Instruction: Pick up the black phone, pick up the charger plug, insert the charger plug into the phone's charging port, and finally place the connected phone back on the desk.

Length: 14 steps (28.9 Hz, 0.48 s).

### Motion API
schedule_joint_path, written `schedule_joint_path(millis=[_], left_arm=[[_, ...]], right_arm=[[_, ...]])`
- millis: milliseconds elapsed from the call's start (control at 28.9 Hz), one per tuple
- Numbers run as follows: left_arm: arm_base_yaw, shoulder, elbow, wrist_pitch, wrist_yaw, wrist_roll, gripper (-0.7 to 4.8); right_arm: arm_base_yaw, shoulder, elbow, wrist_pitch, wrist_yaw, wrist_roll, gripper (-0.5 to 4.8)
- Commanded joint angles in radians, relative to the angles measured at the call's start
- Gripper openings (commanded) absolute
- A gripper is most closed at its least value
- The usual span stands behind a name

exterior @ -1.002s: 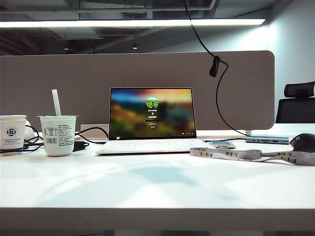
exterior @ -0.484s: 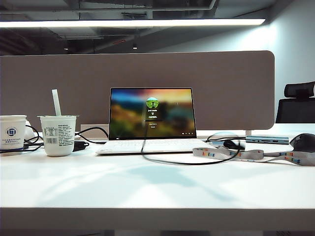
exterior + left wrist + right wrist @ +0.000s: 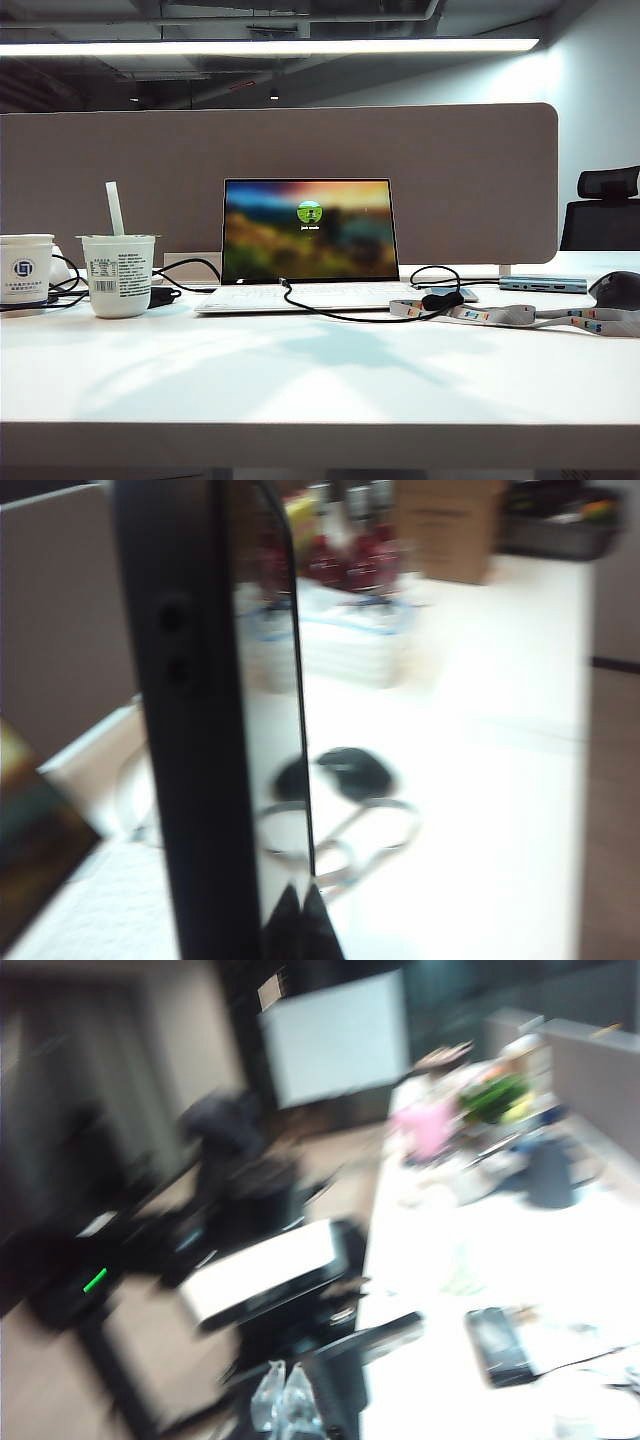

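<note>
While left gripper [image 3: 300, 912] clamps phone [image 3: 205, 720] upright, right gripper [image 3: 283, 1392] pinched empty; cable [image 3: 340, 317] on desk [image 3: 320, 380], laptop's [image 3: 310, 235] five o'clock. Next: regrasp plug.

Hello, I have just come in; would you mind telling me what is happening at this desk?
The left end effector holds the black phone upright, close to its wrist camera. The right end effector is shut with nothing visible in it, though its view is blurred. The thin black charger cable lies loose across the laptop and the white desk, so the plugging in seems not yet done.
</note>
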Motion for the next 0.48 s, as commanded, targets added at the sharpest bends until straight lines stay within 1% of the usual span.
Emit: schedule_joint_path(millis=[35,207,276,415,484], left_arm=[[0.002,-0.019,0.011,0.084,-0.104,0.006,-0.06],[0.002,-0.027,0.011,0.128,-0.117,0.003,-0.06],[0.002,-0.029,0.011,0.139,-0.117,0.003,-0.07],[0.002,-0.038,0.011,0.148,-0.117,0.003,-0.07],[0.002,-0.043,0.011,0.151,-0.114,0.003,-0.07]], right_arm=[[-0.006,-0.005,0.004,-0.060,0.201,0.014,-0.06],[-0.004,0.003,0.004,-0.145,0.400,-0.013,-0.05],[-0.003,0.018,0.004,-0.139,0.422,-0.020,0.05],[-0.005,0.048,0.004,-0.138,0.434,-0.090,-0.03],[-0.005,0.048,0.004,-0.187,0.474,-0.206,-0.03]])
